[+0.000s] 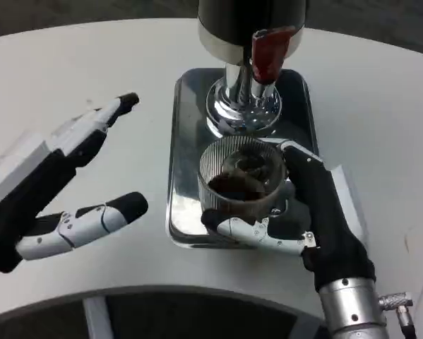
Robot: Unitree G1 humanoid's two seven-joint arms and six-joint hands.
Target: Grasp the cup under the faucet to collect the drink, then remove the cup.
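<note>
Cup (243,182), tray (185,159), dispenser (246,32): we count one of each at the white table (70,63); we also count two hands, one to either side of the tray. The cup is a clear ribbed glass with dark drink in its bottom; it is held upright in the air above the shiny metal tray, just in front of the dispenser's chrome base (241,106), and the red faucet handle (269,53) hangs above and slightly behind it. We see the right hand (296,212) wrapped around the cup from the robot's right side; its thumb runs along the near wall of the glass, low down, and its black fingers (299,157) curl round the far right side, so the hand is grasping the cup; its silver forearm (349,307) comes up from the lower edge. The left hand (63,183) lies well apart from the tray, on the table's left side; its fingers are spread and stretched toward the tray, the thumb (102,220) held lower and apart, and it holds nothing.
</note>
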